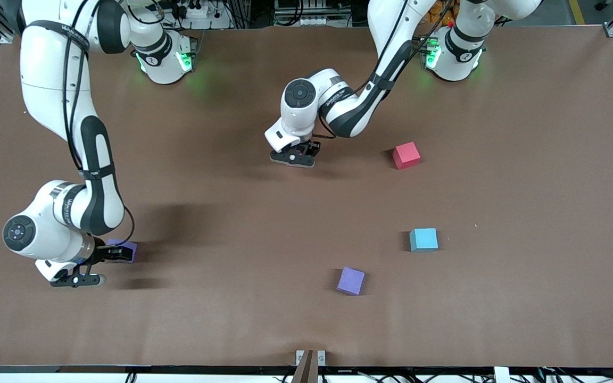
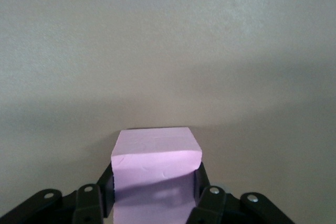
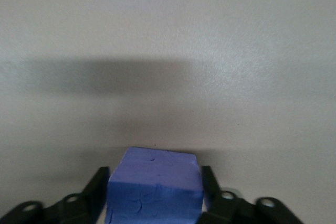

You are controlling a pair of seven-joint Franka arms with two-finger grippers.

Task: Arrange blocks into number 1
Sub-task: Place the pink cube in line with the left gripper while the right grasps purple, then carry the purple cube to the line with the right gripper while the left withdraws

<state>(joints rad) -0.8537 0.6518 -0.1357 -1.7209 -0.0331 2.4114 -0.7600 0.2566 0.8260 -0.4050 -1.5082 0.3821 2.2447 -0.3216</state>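
Brown table (image 1: 524, 298), two purple blocks (image 1: 351, 280), right tool (image 3: 156, 203) closing on one (image 3: 155, 192), left tool (image 2: 153, 203) pinching one pink block (image 2: 156, 177).

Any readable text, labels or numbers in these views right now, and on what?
None legible.
Left arm's link near its wrist: dark lettering, too small to read.
Right arm's forearm: similar marking, too blurred to read.
The pink block in the left gripper, the purple block in the right gripper, the red cube and cyan cube: plain faces.

1 pink block (image 2: 156, 174) sits clamped between fingers; 1 purple block (image 1: 124, 249) between fingers still closing; another purple block (image 1: 351, 280) lies free.
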